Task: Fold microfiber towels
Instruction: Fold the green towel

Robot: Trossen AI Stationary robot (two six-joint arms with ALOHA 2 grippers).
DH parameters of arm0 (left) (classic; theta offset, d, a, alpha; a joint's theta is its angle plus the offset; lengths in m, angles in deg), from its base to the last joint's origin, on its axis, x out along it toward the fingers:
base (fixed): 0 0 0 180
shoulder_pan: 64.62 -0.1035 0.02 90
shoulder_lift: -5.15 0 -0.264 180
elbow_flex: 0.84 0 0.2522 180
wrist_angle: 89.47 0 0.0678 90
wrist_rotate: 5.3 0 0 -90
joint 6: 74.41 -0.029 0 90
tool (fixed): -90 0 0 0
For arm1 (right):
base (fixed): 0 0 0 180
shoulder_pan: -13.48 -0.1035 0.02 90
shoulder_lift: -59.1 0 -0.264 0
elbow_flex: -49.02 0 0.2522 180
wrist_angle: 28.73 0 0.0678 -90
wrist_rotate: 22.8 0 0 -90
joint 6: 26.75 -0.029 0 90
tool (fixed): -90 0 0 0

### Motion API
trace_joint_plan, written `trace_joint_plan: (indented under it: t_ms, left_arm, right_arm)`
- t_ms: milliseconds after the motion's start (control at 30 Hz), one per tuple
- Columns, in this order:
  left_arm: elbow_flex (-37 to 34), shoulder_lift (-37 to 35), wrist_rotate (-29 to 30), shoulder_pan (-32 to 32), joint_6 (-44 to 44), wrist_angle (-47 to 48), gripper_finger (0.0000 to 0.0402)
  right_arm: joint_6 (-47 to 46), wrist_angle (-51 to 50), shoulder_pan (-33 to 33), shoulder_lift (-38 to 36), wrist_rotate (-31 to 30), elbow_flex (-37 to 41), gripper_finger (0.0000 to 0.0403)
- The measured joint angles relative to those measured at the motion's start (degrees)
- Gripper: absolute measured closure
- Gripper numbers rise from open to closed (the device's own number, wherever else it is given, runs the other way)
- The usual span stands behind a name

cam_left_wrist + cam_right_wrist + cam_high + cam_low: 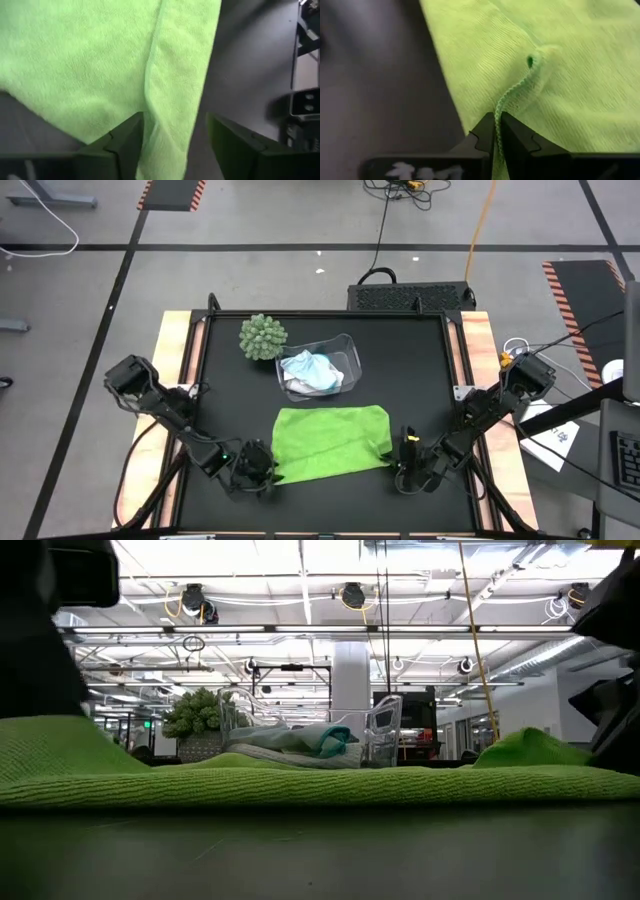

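Lime green towel point(330, 442) spread flat on the black tabotop between my two sets of fingers, one at each of its near corners.

My left fingers point(175, 142) stand apart, released, straddling the towel's near-left corner; a folded-over strip of its hem runs up between them, and neither finger point(125, 142) visibly presses the cloth. In the high view my left gripper point(262, 465) sits low at that corner, just beside the towel's edge.

My right fingers point(498, 132) are clenched on the towel's near-right edge: the stitched hem rises out of the closed tips and curls into a small pinched ridge just ahead of them. In the high view my right gripper point(404, 460) is at that corner, touching the cloth, and in the low view the towel humps up slightly on that side.

Beyond both sets of fingers, past the far edge of the green towel, a clear plastic bin point(342, 346) holds the light blue towel point(318, 367) crumpled on top of the white towel point(302, 385). A round green spiky ball plant point(262, 337) stands just beside the bin, on my left-hand side of it.

Bare tabletop point(420, 370) lies around the green towel on all sides.
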Motion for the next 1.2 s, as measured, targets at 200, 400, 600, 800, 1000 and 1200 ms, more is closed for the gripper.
trace_joint_plan:
  t_ms: [200, 400, 600, 800, 1000, 1200]
  left_arm:
    - [0.0, 0.0, -3.33, -1.23, -4.95, -0.49, 0.0288]
    - [0.0, 0.0, -3.97, -0.25, -7.54, -0.65, 0.0354]
    - [0.0, 0.0, -3.97, -0.03, -13.18, -0.63, 0.0395]
    - [0.0, 0.0, -3.96, -0.88, -20.91, -1.02, 0.0397]
    - [0.0, 0.0, -3.51, -3.73, -27.04, -0.95, 0.0398]
    - [0.0, 0.0, -3.42, -5.68, -31.09, -0.53, 0.0399]
  right_arm:
    - [4.71, 3.17, 0.0, 0.0, 0.03, 0.0, 0.0383]
    - [5.62, 3.15, 0.0, 0.0, 0.09, 0.0, 0.0383]
    - [5.63, 3.25, 0.0, 0.0, 0.11, 0.0, 0.0383]
    - [6.57, 5.3, 0.0, 0.0, 0.1, 0.0, 0.0383]
    - [13.66, 12.13, 0.0, 0.0, -1.62, 0.0, 0.0383]
    - [15.61, 14.9, 0.11, 0.0, -3.15, 0.0, 0.0389]
